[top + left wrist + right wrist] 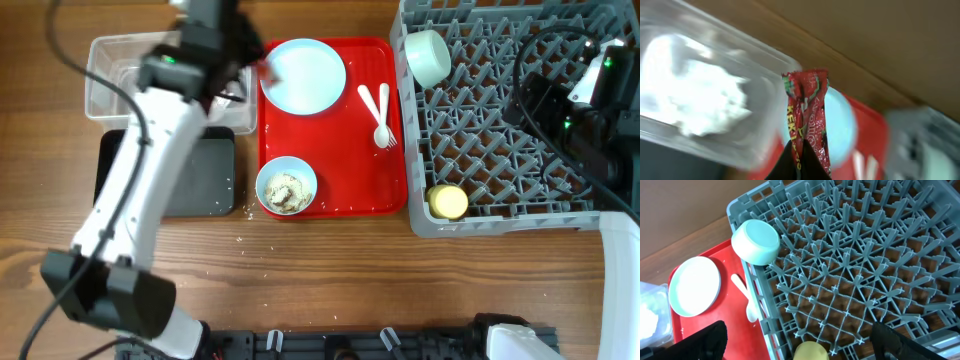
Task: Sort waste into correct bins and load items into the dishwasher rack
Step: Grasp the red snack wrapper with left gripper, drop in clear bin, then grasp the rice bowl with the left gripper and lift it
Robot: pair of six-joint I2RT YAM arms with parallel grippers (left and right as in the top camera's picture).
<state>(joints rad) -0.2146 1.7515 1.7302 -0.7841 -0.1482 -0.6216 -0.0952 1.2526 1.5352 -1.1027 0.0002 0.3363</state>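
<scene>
My left gripper [800, 156] is shut on the red wrapper [807, 110], which hangs over the edge between the clear tub [765, 75] and the pale blue plate [842, 125]. White tissue [700, 100] lies in the tub. Overhead, the left gripper [245, 72] is between the clear tub [110, 90] and the plate [305, 75]. A bowl with food scraps [286, 187] and a white spoon and fork [378, 112] lie on the red tray [340, 170]. A mint bowl [428, 56] and a yellow cup [448, 201] are in the grey rack [500, 150]. My right gripper [805, 340] is open and empty over the rack.
The black tray [205, 175] sits in front of the clear tub, partly under my left arm. A few white crumbs lie on the wood in front of the black tray. The right arm's body and cables [570, 110] cover the rack's right side.
</scene>
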